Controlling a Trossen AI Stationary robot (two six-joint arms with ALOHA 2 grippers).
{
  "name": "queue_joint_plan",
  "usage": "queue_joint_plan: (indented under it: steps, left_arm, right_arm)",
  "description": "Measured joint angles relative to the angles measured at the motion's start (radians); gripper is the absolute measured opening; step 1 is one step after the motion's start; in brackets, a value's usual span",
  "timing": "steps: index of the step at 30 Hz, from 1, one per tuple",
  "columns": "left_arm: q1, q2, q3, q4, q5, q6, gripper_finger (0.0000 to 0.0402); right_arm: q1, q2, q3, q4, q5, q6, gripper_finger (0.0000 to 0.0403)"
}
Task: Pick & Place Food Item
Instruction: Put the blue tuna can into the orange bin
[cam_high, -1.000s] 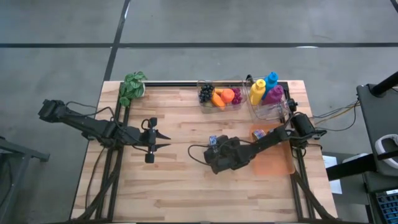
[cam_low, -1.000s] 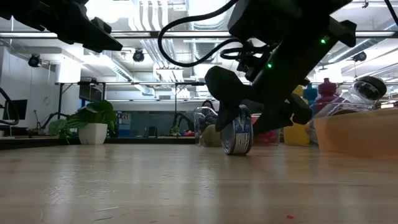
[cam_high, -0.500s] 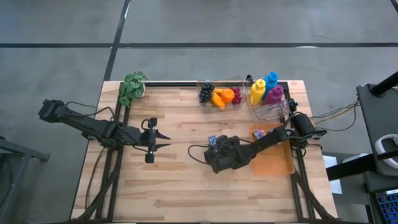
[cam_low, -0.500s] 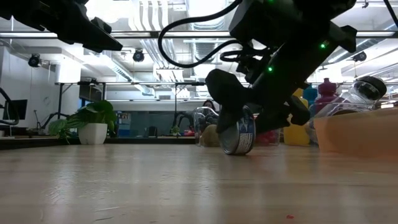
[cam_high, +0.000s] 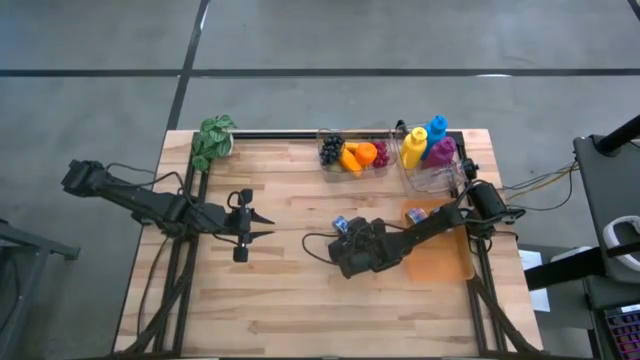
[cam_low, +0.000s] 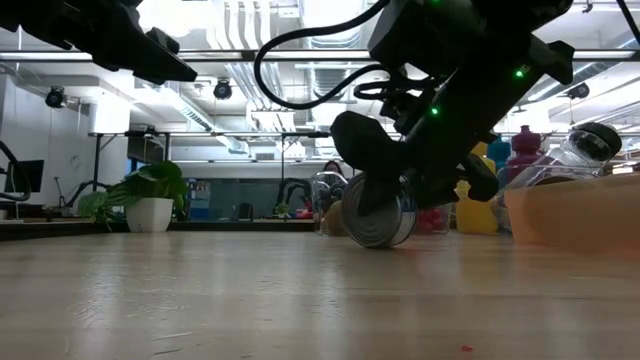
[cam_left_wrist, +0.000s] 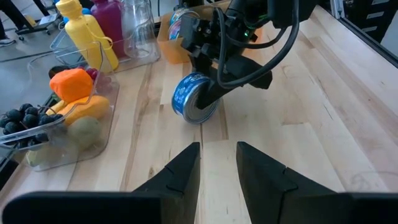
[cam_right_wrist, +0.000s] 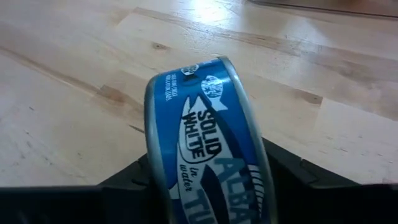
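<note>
tuna can on edge on table, flat face toward left gripper

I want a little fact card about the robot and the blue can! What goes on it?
Thing being picked: tuna can, blue label, standing on its edge
Right hand: down at the can, fingers on both sides of it
Left hand: waiting over the table's left part, holding nothing
Table: light wood
Nearby: orange tray beside the right arm
At the back: toy fruit bin, coloured bottles, small plant
</note>
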Motion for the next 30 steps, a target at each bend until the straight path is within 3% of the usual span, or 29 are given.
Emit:
queue_joint_plan:
  steps: [10, 30]
  left_arm:
    - [0.000, 0.000, 0.000, 0.000, 0.000, 0.000, 0.0108]
    - [0.000, 0.000, 0.000, 0.000, 0.000, 0.000, 0.0108]
  right_arm:
    - [-0.001, 0.000, 0.000, 0.000, -0.003, 0.002, 0.0122]
    - [0.005, 0.000, 0.001, -0.015, 0.000, -0.002, 0.0120]
